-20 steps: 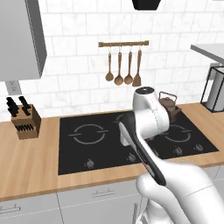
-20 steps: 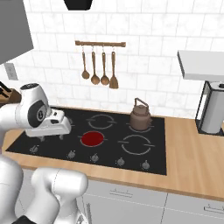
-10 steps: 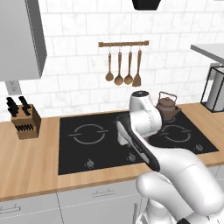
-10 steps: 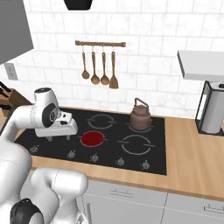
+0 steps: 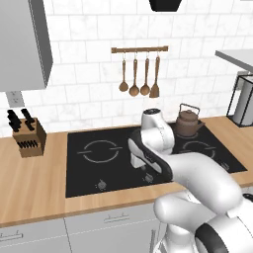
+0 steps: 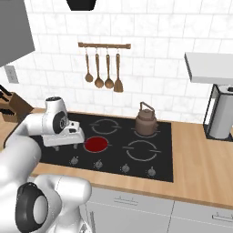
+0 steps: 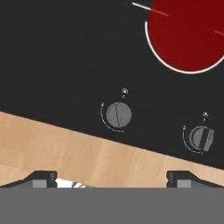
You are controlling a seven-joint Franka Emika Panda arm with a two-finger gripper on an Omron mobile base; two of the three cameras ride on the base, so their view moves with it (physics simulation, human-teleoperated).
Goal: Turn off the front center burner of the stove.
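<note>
One stove [image 6: 157, 157]: wide black glass cooktop set into a wooden counter [image 6: 200, 168], grey ring markings on its surface, a row of small dark knobs along its near edge.

One front center burner [image 6: 96, 144]: small round zone with a red disc, lying in the near row of the cooktop, just right of the robot's hand in the right base view. In the hand view the red disc [image 7: 188, 33] sits at the upper right, edged by a thin pale ring.

Two knobs in the hand view: one round knob [image 7: 118, 114] near the middle, a second knob [image 7: 201, 138] to its right, both between the red disc and the counter edge.

One gripper [image 7: 112, 178]: fingers spread wide, nothing between them, hovering above the near strip of the cooktop and the wooden edge; both tips show at the bottom of the hand view.

One brown kettle [image 6: 146, 122]: on a far burner, right of the red zone.

Four wooden utensils [image 6: 103, 73] hanging from a wall rail.

One knife block [image 5: 28, 139] on the counter at far left.
</note>
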